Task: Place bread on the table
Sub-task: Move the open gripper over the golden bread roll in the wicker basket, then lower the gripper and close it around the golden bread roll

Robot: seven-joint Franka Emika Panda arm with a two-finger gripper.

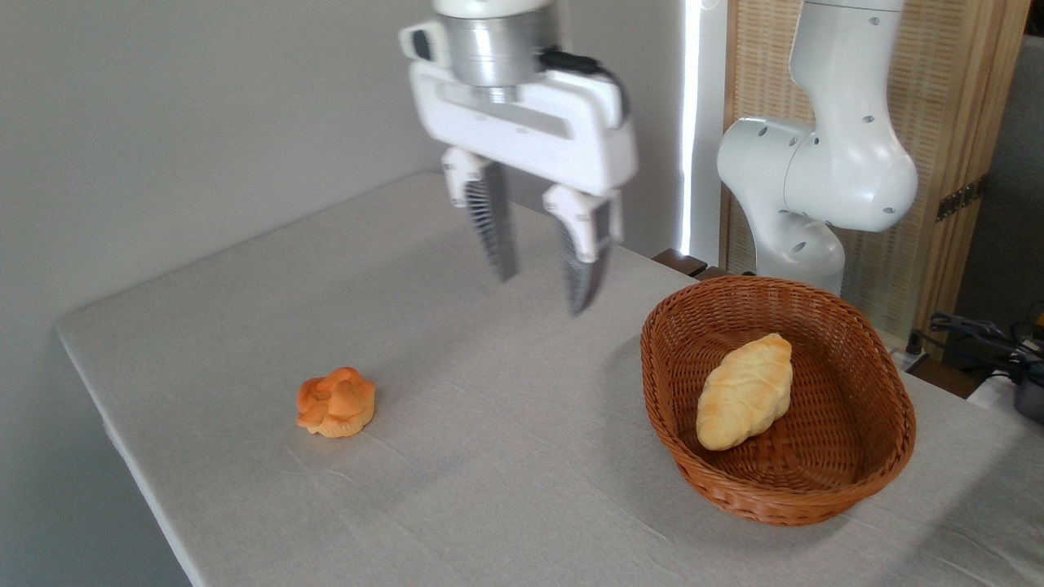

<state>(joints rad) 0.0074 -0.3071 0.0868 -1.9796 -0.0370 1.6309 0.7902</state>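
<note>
Left side: small orange knotted bun (336, 402) sits on the table (489, 456), alone, well apart from everything else, near the left-front edge. Table top is plain light grey cloth with faint creases, grey wall behind it

Centre: gripper (542, 292) hangs above the table, up in the air, fingers pointing down and slightly toward the camera. Jaws parted with a clear gap between the two ribbed grey fingers (493, 224), nothing between them. It's a bit motion-blurred. White gripper body and metal wrist flange above it, black cable on the right side of the body. It's between the bun and the basket horizontally, closer to the basket, not over it, touching nothing

Right: brown wicker oval basket (856, 481) stands on the table near the right-front. The bread (745, 391) lies inside it, on the basket floor, long axis running diagonal from lower left to upper right, upper end leaning against the far inner wall. Pale golden, ridged segments, tapered ends. Not on the table surface, untouched by the gripper

Far right: white arm links (824, 155) rise behind the basket, in front of a wood and woven screen; dark cables at the right edge
</note>
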